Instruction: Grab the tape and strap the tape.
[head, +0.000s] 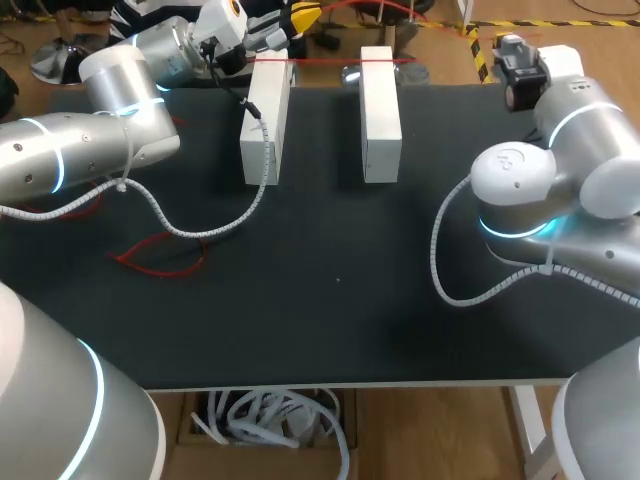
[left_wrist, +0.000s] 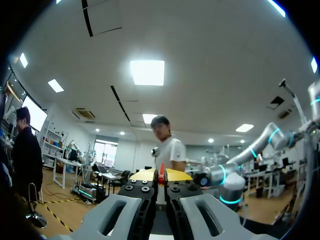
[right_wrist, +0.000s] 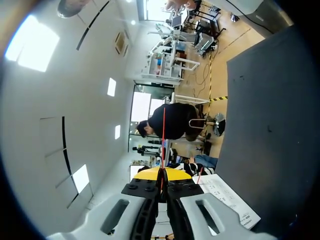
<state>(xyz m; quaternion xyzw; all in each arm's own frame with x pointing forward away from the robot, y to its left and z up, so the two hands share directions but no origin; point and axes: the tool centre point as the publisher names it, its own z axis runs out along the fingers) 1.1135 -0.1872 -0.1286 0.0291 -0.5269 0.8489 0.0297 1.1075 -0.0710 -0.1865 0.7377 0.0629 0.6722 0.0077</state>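
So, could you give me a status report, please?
Left gripper, right gripper: jaws shut on tape. Tape runs across two blocks. Loose red loop at left.

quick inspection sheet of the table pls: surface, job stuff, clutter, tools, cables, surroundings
surface: black mat covering the table
job's things: red tape stretched across the far ends of the left white block and right white block
clutter: loose red strand looped on the mat near the left arm
grippers: left tool shut on the red tape; right tool shut on it too
cables: left spiral conduit draped on the mat; right spiral conduit hanging by the right arm
surroundings: nothing seen touching the table
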